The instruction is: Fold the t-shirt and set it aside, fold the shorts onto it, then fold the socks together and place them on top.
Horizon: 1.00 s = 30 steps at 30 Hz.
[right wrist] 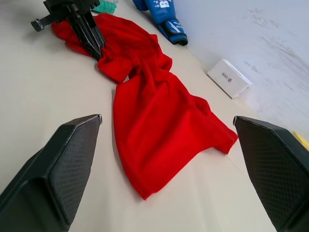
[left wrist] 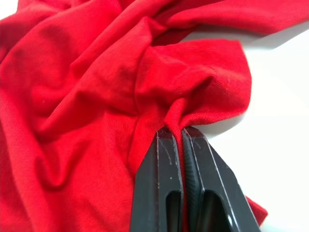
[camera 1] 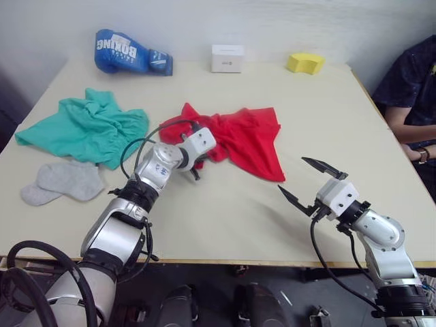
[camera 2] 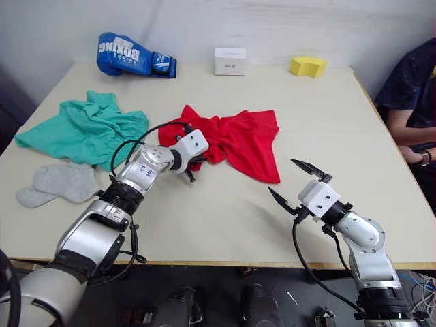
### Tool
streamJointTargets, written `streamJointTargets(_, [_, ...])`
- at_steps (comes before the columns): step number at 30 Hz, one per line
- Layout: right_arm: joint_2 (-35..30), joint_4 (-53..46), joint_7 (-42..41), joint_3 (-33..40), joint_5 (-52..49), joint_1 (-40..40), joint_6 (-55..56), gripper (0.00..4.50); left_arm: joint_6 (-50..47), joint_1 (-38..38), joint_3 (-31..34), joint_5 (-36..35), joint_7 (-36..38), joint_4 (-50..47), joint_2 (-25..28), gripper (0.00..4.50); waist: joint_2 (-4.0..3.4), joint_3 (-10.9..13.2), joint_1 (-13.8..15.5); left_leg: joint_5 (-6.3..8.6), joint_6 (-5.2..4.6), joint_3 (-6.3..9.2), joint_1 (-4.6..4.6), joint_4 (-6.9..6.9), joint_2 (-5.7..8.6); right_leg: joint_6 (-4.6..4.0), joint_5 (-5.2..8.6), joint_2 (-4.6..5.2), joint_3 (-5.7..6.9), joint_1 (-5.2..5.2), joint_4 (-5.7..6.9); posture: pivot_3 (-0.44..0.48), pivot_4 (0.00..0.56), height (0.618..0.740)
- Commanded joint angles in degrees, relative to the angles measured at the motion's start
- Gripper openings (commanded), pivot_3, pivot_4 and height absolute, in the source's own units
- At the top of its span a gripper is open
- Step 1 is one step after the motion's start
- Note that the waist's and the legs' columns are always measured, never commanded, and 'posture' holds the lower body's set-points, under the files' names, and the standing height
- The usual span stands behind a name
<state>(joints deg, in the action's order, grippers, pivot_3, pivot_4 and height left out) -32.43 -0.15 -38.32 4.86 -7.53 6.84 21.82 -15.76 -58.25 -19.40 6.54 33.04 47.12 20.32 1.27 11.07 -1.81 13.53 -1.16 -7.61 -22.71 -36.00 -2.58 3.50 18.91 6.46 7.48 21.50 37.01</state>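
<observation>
One step in, the left gripper (left wrist: 181,140) pinches the crumpled shirt (camera 1: 245,139) mid-bench while the right gripper (camera 1: 312,180) gapes just beside it, likely needing a hem to spread it.

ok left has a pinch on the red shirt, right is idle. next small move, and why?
Probably bring the right gripper in to the t-shirt's near corner and close on it. The left gripper is shut on a fold at the shirt's other edge, the shirt lies crumpled, and the right one hangs open just short of it; two grips could spread it flat.
</observation>
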Motion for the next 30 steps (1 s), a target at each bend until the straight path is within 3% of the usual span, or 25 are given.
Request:
streamJointTargets(1, [0.08,-1.48,-1.53,-0.86,-1.89,0.55,-0.72,4.50,-4.30,2.08,3.55,-2.17,5.07,7.77,0.77,0.02,0.00,0.00,-0.06,0.04,0.03,-0.07,0.07,0.02,-0.04,-0.05,0.03,-0.03,-0.04,-0.02,0.01,0.000,0.150,0.740])
streamJointTargets(6, [-0.65,-1.19,-3.54,-1.56,-3.58,3.20,-5.26,4.50,-8.84,2.22,11.29,-9.49,17.16,1.49,5.63,0.02,0.06,0.04,-0.22,0.11,0.36,-0.31,0.15,0.03,-0.15,-0.17,0.26,-0.16,-0.26,0.12,0.18,0.000,0.150,0.740])
streamJointTargets(12, [-3.40,4.57,-8.01,-7.19,2.03,11.87,-11.82,4.50,-10.90,6.01,11.93,-10.87,25.48,-13.80,14.74,0.02,0.36,0.22,-0.10,0.13,0.48,-0.64,0.16,-0.02,-0.16,-0.23,0.42,-0.17,-0.68,0.46,0.54,0.000,0.150,0.740])
streamJointTargets(18, [-4.40,10.53,-8.55,-12.62,9.10,20.43,-19.22,4.50,-17.43,13.09,15.29,-13.83,25.39,-31.23,19.21,0.02,0.37,0.22,0.38,0.06,0.40,-0.69,-0.55,-0.24,-0.09,-0.24,0.41,-0.04,-0.82,1.15,0.81,0.000,0.150,0.740])
streamJointTargets(21, [-4.46,16.79,-4.42,-15.81,16.63,24.47,-20.27,4.50,-19.61,18.18,16.55,-13.88,23.35,-37.90,20.52,0.02,0.37,0.22,0.22,0.07,0.37,-0.78,-0.56,-0.26,-0.08,-0.23,0.41,-0.04,-0.85,1.14,0.74,0.000,0.150,0.740])
streamJointTargets(29, [-4.63,28.22,-1.71,-21.24,24.82,32.05,-21.06,4.50,-20.06,25.10,18.79,-13.44,18.63,-43.34,22.00,0.02,0.49,0.15,0.24,0.05,0.35,-0.79,-0.41,-0.28,-0.10,-0.18,0.28,-0.01,-0.94,1.06,0.80,0.000,0.150,0.740])
streamJointTargets(30, [-4.49,29.73,-1.37,-21.73,25.38,32.80,-20.41,4.32,-18.48,25.47,18.10,-12.25,18.24,-42.90,22.67,0.00,0.55,0.11,0.30,0.06,0.36,-0.79,-0.41,-0.29,-0.09,-0.17,0.27,0.02,-0.95,1.05,0.78,0.000,0.150,0.740])
